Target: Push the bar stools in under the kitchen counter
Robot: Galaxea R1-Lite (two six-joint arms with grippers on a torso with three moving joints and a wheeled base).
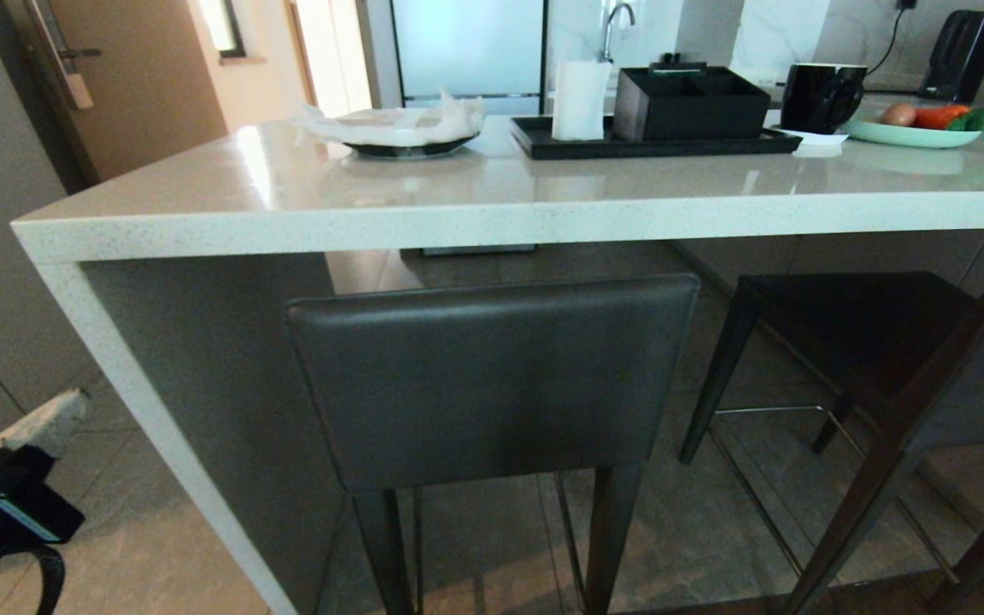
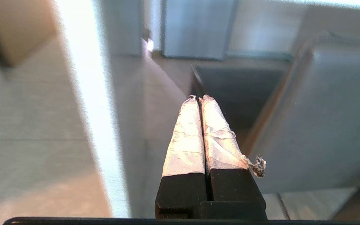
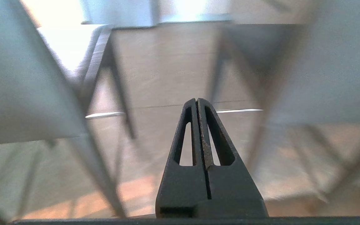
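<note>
Bar stools stood at the desk (image 1: 492,213): the nearer stool (image 1: 492,384) had its backrest just below the front edge, seat largely under the top; the second stool (image 1: 868,342) sat turned at an angle to its right. The left gripper (image 2: 198,97), pressed closed and empty, hung low, left of the nearer backrest. The right gripper (image 3: 197,100), likewise closed, pointed between the stools, likely closer to the skewed one.

The left gripper (image 2: 198,97) has black fingers wrapped in worn white tape. The right gripper (image 3: 197,100) is plain black, with slotted fingers.
</note>
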